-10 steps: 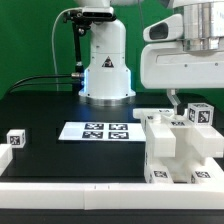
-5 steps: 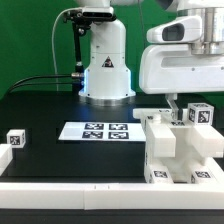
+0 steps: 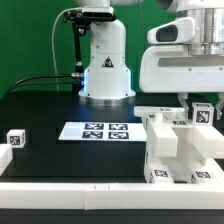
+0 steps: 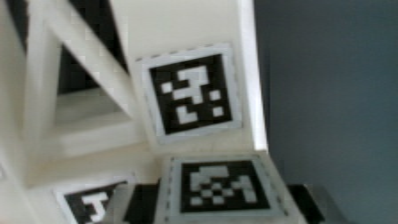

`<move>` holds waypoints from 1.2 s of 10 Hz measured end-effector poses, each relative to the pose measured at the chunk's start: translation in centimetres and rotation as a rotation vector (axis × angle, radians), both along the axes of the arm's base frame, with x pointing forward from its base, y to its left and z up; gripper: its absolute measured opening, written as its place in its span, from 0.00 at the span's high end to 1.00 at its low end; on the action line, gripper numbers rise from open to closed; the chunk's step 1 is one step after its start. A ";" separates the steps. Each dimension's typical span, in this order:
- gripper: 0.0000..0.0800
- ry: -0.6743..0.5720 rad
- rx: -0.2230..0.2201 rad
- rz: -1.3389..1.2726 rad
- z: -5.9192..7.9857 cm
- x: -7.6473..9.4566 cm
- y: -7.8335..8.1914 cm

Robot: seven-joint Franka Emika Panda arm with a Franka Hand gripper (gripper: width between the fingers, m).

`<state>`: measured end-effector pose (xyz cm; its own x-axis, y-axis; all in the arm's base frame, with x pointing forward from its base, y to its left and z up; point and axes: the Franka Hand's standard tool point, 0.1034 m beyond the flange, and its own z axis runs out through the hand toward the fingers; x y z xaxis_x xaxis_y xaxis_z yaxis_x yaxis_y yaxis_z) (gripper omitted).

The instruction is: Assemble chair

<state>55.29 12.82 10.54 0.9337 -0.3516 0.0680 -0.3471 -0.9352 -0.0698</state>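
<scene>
Chair [image 3: 180, 145] assembly sits lower right of the exterior view; my gripper [image 3: 190, 108] has just dropped onto its tagged upright, jaws narrowing, grip not confirmed. Likely grasp starting.

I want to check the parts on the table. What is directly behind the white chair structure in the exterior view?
The claw and wrist hang behind the chair structure. The claw tips show on either side of the tagged block, and the table behind is covered.

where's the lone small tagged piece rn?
In the exterior view, the small tagged piece sits alone on the black table at the far left, left of the marker board, away from the chair assembly.
</scene>
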 end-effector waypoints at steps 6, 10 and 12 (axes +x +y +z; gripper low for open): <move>0.67 0.024 0.119 -0.762 -0.1 -0.1 -0.2; 0.67 0.044 0.168 -0.998 -0.1 -0.4 -0.2; 0.67 0.100 0.221 -1.177 -0.1 -0.1 -0.7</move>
